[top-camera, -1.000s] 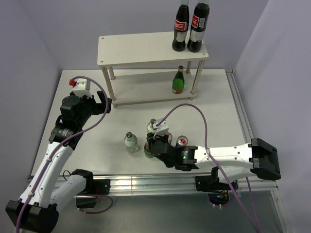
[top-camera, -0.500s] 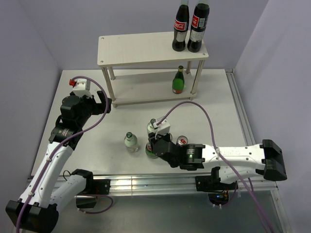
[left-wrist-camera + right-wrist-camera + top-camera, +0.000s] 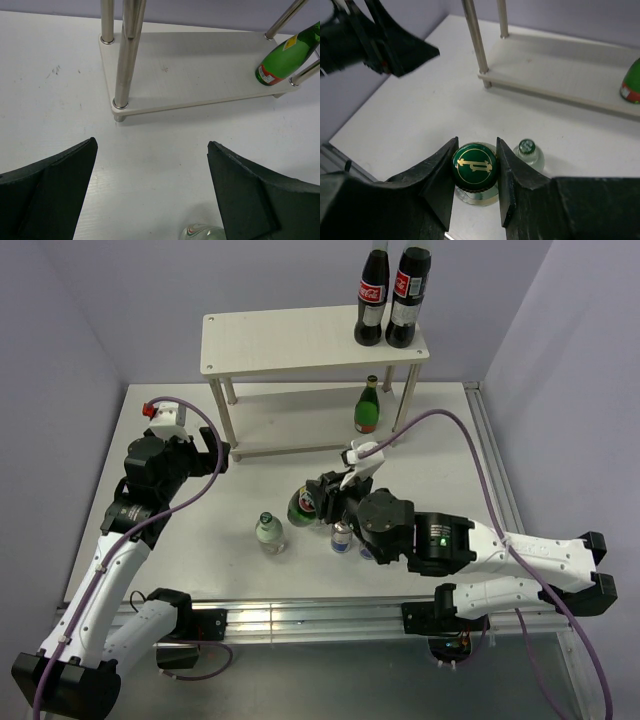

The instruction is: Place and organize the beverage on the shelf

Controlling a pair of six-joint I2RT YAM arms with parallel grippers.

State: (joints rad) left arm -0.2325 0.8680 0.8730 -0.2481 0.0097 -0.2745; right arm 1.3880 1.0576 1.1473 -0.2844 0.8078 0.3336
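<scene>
— While the right gripper [image 3: 475, 143] is clenched on the cap of the dark green glass bottle [image 3: 474, 167], which way does the shelf [image 3: 290, 340] lie?

— Towards the far side. The bottle hangs near the middle of the table [image 3: 180, 410], cap between the fingers, its long axis far from upright. Its base is off the surface.

— Where is there room?

— On the lower board [image 3: 300, 422]. The second green bottle [image 3: 368, 406] stands at its right end, so the free stretch lies far and slightly left of the claw.

— And the left gripper [image 3: 151, 145]?

— Released, jaws spread wide with nothing between them, by the shelf's near left leg. The right arm is the nearer one; I judge the carry is its job.

— What else waits?

— A clear green-capped bottle [image 3: 268, 532] just left of the held one, and a small can [image 3: 342, 538] beside it.
</scene>
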